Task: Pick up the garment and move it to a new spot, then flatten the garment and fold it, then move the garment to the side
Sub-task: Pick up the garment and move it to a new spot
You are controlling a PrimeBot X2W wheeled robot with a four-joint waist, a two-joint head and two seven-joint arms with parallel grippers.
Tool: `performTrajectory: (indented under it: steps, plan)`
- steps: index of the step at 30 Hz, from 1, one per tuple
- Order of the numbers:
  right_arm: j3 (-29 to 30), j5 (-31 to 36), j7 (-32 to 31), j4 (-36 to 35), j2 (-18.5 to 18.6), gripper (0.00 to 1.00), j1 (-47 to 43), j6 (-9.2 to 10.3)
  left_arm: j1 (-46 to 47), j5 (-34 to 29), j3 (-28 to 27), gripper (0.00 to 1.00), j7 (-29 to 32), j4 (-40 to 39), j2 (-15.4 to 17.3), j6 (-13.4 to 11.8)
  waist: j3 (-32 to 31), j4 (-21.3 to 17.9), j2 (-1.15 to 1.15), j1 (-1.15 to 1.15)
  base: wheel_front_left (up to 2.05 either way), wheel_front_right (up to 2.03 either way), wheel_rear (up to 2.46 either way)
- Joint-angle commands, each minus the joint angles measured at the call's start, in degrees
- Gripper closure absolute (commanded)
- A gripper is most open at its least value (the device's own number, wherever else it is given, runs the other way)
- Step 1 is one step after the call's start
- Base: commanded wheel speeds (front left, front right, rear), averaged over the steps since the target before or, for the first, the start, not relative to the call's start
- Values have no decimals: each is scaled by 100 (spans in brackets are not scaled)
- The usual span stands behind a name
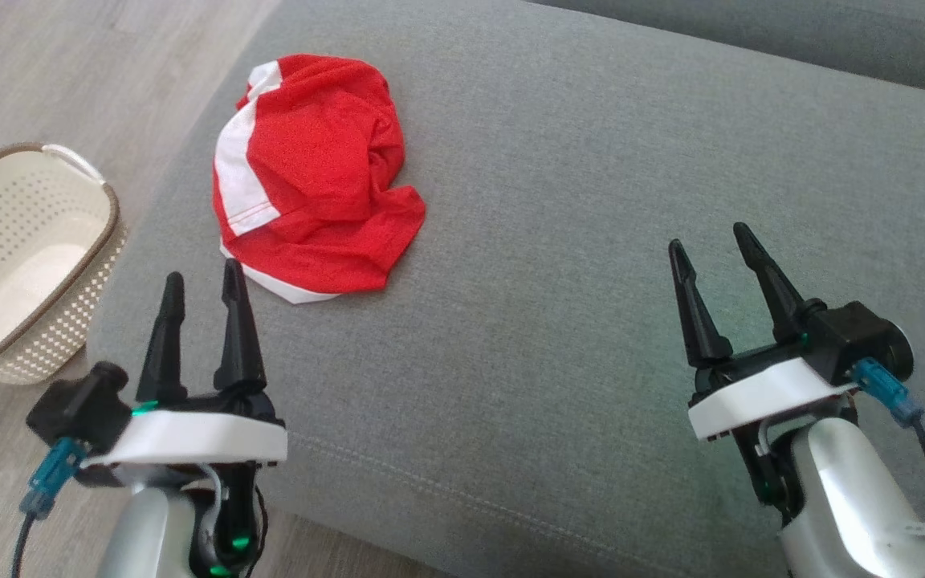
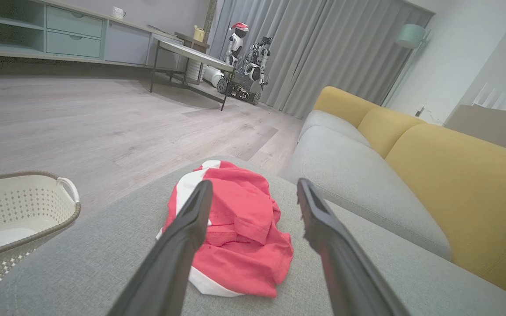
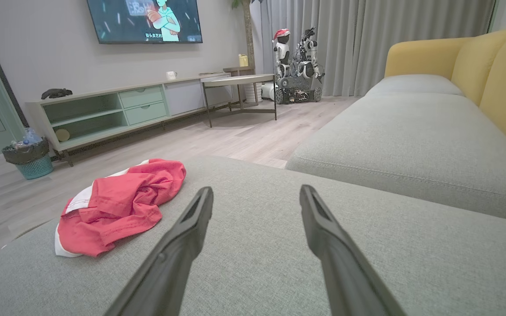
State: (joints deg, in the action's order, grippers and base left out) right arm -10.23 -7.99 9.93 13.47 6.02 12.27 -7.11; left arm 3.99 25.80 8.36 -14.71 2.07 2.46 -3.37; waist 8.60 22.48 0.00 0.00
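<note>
The crumpled red-and-white garment (image 1: 310,168), just ahead of the spread left pincer (image 1: 203,270) and well apart from the spread right pincer (image 1: 708,235), was judged light, limp and best pinched at a raised fold.

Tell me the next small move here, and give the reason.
Probably reach the left gripper forward and down onto the near edge of the red garment. Its jaws are open and empty, the garment lies crumpled on the grey cushion just ahead of it, and the right gripper is farther off.
</note>
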Motion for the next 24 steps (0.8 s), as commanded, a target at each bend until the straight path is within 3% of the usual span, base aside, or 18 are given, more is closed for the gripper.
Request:
performTrajectory:
  steps: [1,7,14,19,24]
  plan:
    - [-128,-38,-31,-245,27,0,144,-37,238,-43,-250,0,-29,-225,42,-19,51,-61,0,0,0,0,0]
    - [-5,14,-117,-389,78,0,223,-37,441,-106,-506,0,-29,-166,42,60,269,-229,0,0,0,0,0]
    - [368,201,-264,-657,120,0,343,-37,947,-337,-606,0,-29,518,42,232,613,-367,0,0,0,0,0]
    - [636,356,-415,-936,162,0,437,-37,1680,-593,-459,0,47,1645,178,408,898,-491,0,0,0,0,0]
    - [755,411,-563,-1247,212,0,526,-37,2435,-613,-494,0,354,2529,415,405,1165,-625,0,0,0,0,0]
